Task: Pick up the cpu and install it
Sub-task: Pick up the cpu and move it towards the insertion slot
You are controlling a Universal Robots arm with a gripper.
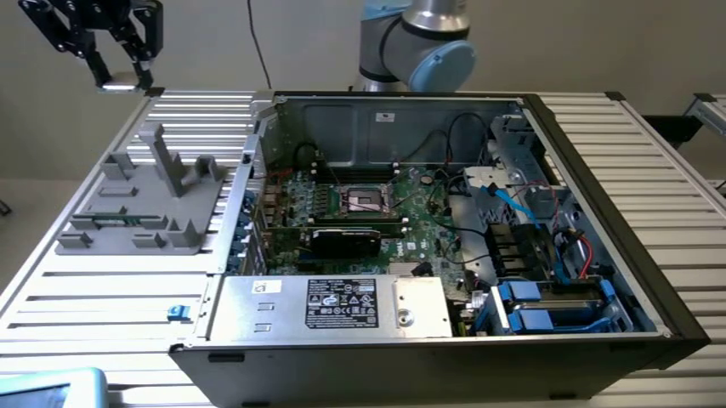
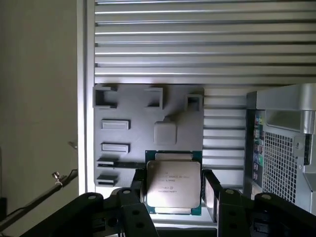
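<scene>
Hanging high over the slatted tabletop (image 1: 91, 289) at the exterior view's left, the gripper (image 2: 174, 188) clasps the cpu (image 2: 173, 178) between its fingers (image 2: 210, 190), jaws set wide against two opposite edges of the chip, silver lid up. Beneath it lies a grey holder tray (image 2: 138, 118), with the open computer case (image 1: 477, 246) just beside it

The cpu (image 2: 173, 183) is topped with smooth, faintly shiny silver-beige metal and edged with green circuit board. The fingers (image 2: 139, 186) are finished in matt black. The worktop (image 1: 669, 195) is formed of ribbed, pale metal slats. The tray (image 2: 133, 111) is moulded in matt grey plastic. The computer case (image 1: 386, 127) is lined with bare dull steel, and its perforated panel (image 2: 282, 163) is metal.
</scene>
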